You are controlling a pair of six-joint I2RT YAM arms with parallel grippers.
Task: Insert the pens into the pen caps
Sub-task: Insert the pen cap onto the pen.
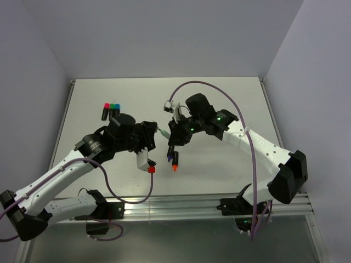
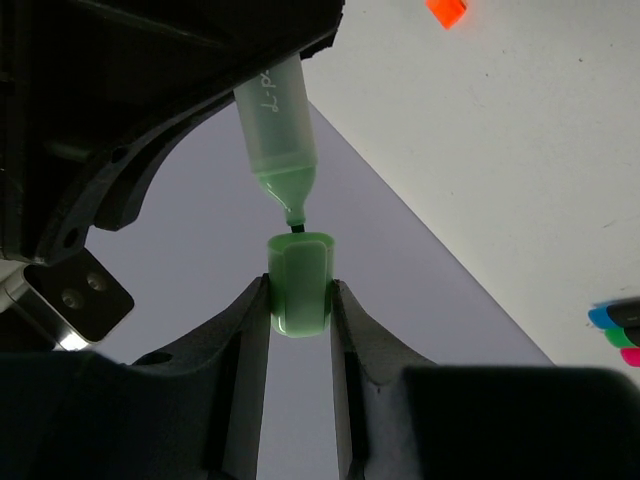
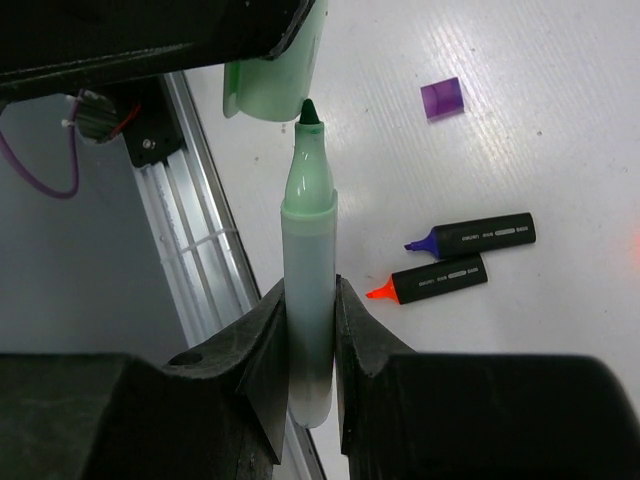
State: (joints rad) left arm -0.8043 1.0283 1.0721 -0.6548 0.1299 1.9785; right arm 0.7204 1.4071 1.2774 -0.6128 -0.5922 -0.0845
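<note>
My right gripper (image 3: pixel 310 295) is shut on a pale green pen (image 3: pixel 310 250), held by its barrel with the dark green tip pointing away. My left gripper (image 2: pixel 300 290) is shut on a pale green pen cap (image 2: pixel 300 283), its open end facing that pen (image 2: pixel 280 130). The tip sits right at the cap's mouth, not pushed in. From above, both grippers (image 1: pixel 155 133) (image 1: pixel 174 135) meet over mid-table. A purple-tipped pen (image 3: pixel 475 236) and an orange-tipped pen (image 3: pixel 435 280) lie uncapped on the table (image 3: pixel 560 120). An orange cap (image 1: pixel 151 170) and a purple cap (image 3: pixel 441 98) lie loose.
Three capped pens (image 1: pixel 112 111) with pink, green and blue caps lie side by side at the back left. An aluminium rail (image 1: pixel 181 205) runs along the table's near edge. Walls close the table in on the left, back and right.
</note>
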